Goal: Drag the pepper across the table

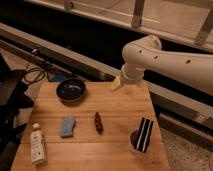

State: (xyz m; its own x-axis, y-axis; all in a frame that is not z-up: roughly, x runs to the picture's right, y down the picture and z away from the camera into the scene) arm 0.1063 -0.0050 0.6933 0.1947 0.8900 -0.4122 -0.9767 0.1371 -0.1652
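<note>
The pepper (98, 122) is a small, slim, dark red chili lying lengthwise near the middle of the wooden plank table (120, 107). My white arm reaches in from the right. Its gripper (117, 83) hangs above the table's far edge, well behind the pepper and a little to its right, apart from it. Nothing shows in the gripper.
A dark bowl (71, 90) sits at the far left of the table. A light blue sponge (67, 127) lies left of the pepper. A white bottle (37, 144) lies at the front left. A white cup holding a black-and-white striped object (143, 136) stands at the front right. Cables (35, 75) lie on the floor at left.
</note>
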